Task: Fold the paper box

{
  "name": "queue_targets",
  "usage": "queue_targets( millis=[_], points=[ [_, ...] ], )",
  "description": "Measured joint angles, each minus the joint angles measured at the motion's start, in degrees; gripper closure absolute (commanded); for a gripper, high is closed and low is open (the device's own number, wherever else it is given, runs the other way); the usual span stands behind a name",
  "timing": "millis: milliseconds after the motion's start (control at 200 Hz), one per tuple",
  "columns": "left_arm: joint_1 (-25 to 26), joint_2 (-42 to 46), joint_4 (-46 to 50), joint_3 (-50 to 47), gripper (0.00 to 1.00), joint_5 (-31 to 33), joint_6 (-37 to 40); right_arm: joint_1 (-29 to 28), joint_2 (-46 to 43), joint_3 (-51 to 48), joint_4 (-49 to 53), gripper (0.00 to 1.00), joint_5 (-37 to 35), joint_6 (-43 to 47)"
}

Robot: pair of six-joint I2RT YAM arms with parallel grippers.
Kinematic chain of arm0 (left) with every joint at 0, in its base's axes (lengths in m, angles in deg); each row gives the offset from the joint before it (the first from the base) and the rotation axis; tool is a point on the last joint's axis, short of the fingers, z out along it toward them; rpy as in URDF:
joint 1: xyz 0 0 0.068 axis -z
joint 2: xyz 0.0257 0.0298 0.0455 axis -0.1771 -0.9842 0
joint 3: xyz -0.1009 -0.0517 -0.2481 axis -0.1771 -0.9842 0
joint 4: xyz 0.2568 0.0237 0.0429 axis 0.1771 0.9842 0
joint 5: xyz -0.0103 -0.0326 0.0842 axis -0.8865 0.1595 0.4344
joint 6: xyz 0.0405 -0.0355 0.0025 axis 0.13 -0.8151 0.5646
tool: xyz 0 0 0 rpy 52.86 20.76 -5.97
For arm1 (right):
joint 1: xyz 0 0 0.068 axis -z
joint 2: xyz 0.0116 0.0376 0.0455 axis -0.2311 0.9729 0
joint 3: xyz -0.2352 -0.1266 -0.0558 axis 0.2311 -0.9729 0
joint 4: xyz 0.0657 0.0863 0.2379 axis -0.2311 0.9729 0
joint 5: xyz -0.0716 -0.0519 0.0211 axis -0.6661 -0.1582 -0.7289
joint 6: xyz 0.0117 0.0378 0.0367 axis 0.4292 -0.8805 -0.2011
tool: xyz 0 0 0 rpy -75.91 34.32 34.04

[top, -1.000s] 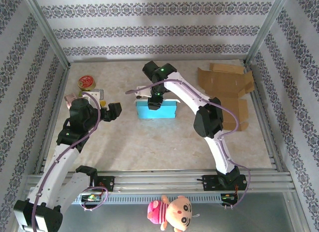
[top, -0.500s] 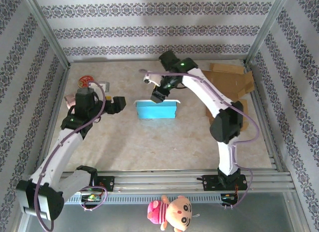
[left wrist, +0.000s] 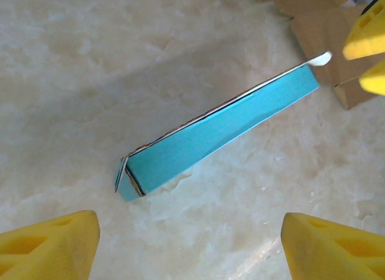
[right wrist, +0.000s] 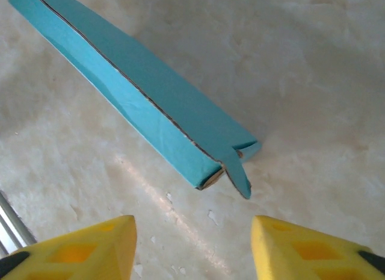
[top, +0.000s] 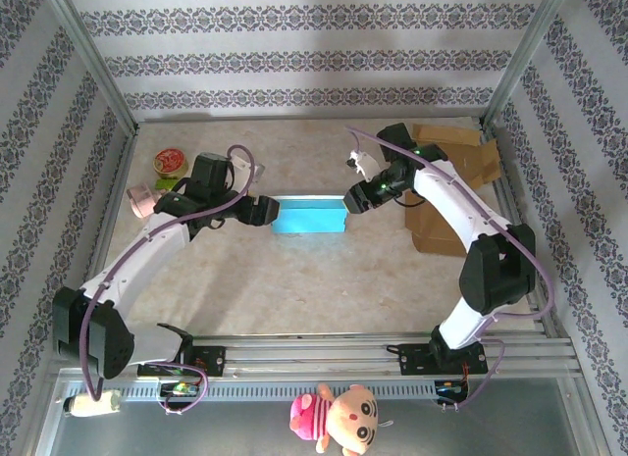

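The paper box (top: 309,218) is a long, flat, light-blue carton lying on the marble table. My left gripper (top: 263,211) stands open just off its left end, nothing between the yellow fingers (left wrist: 54,247). In the left wrist view the box (left wrist: 222,132) runs diagonally, with a small end flap ajar at its near end. My right gripper (top: 353,199) is open at the box's right end, apart from it. The right wrist view shows the box (right wrist: 138,93) with a loose end flap (right wrist: 237,171) sticking out just ahead of the open fingers (right wrist: 313,250).
Flattened brown cardboard (top: 446,181) lies behind and right of the right arm, also seen as cardboard (left wrist: 325,27) in the left wrist view. A red round tin (top: 171,163) and a pink object (top: 140,199) sit at the far left. A plush doll (top: 339,417) lies below the rail.
The left arm has swung right, up to the box's left end. The right arm has left the box's back edge and moved round to its right end.
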Motion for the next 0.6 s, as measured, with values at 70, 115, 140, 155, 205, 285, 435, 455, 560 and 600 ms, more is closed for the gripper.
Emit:
queue_targets(
  millis=[70,115,140,155,205,285,435,455,560,600],
  points=[
    [0.00,-0.44,0.24,0.00,0.21,0.96,0.68,-0.02,0.96,0.35,-0.24,0.59,0.04,-0.07],
    [0.00,-0.44,0.33,0.00,0.21,1.49,1.01,-0.02,1.70,0.66,-0.42,0.61,0.04,-0.28],
    [0.02,-0.44,0.35,0.00,0.21,1.86,1.14,-0.04,2.14,0.85,-0.61,0.63,0.00,-0.11],
    [0.02,-0.44,0.35,0.00,0.21,2.05,1.31,-0.04,2.38,0.96,-0.66,0.64,0.02,-0.26],
    [0.00,-0.44,0.35,-0.02,0.21,2.73,1.53,-0.04,3.08,1.18,-1.07,0.65,-0.04,-0.02],
    [0.02,-0.44,0.37,-0.02,0.21,3.63,1.77,-0.04,3.48,1.31,-1.49,0.69,-0.57,0.17],
    [0.02,-0.44,0.35,-0.04,0.21,4.57,1.97,-0.04,3.48,1.38,-1.97,0.71,-1.51,0.44],
    [0.02,-0.44,0.37,-0.04,0.21,4.74,1.97,-0.04,3.48,1.38,-2.05,0.70,-1.66,0.44],
    [0.02,-0.44,0.37,-0.04,0.21,5.44,2.14,-0.04,3.48,1.40,-2.56,0.69,-2.45,0.46],
    [0.02,-0.44,0.37,-0.04,0.21,5.49,2.16,-0.04,3.48,1.40,-2.78,0.69,-2.56,0.46]
  ],
)
